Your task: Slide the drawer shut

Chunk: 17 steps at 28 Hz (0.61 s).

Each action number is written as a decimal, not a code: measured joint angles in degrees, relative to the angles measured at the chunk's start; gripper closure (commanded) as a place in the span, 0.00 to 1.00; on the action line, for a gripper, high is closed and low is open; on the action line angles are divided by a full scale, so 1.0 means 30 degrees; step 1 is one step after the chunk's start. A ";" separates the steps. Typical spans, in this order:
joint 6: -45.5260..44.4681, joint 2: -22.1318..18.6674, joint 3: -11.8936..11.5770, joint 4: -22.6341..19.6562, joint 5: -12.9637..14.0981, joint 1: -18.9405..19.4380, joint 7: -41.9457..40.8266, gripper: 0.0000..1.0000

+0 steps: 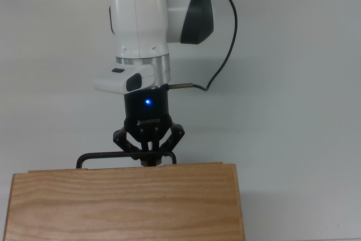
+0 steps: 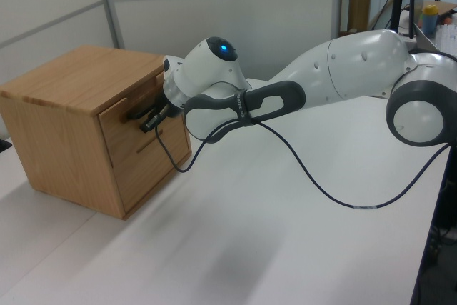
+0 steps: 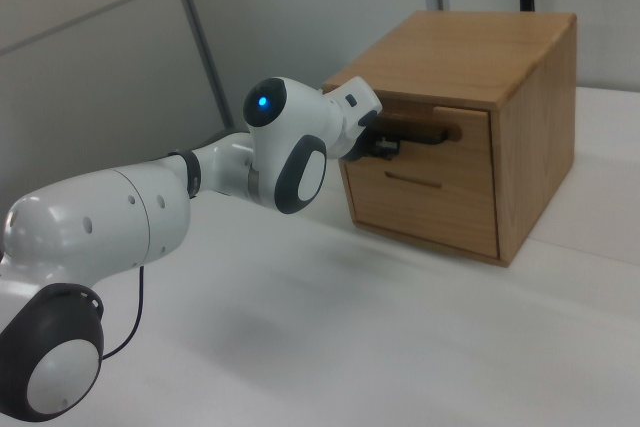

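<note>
The drawer (image 2: pixel 118 130) is the upper one of a light wooden cabinet (image 1: pixel 124 201), and its front panel (image 3: pixel 455 157) sits flush with the cabinet face. In the top view the cabinet top hides the drawer, and only its black bar handle (image 1: pixel 107 155) sticks out. My gripper (image 1: pixel 148 160) is shut, fingertips together, right at the handle's right part and against the drawer front. The left view shows the gripper (image 2: pixel 153 121) by the handle (image 2: pixel 138 113). In the right view the gripper (image 3: pixel 386 147) sits at the handle's left end (image 3: pixel 425 133).
A lower drawer (image 3: pixel 430 209) with a small slot handle sits below, also flush. The cabinet stands on a white table (image 1: pixel 293 111). A black cable (image 1: pixel 228 43) loops from my wrist over the table. Clutter on a shelf (image 2: pixel 428 12) lies beyond the table's far side.
</note>
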 measured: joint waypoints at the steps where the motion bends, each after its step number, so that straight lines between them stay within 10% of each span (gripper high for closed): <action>1: 0.0000 0.0001 0.0000 0.0000 0.0000 0.0004 0.0000 1.00; 11: -0.0589 -0.0283 0.0002 0.0076 -0.0003 0.0130 0.0000 1.00; 17: -0.5879 -0.1906 0.0001 0.0498 -0.0001 0.0163 0.0002 1.00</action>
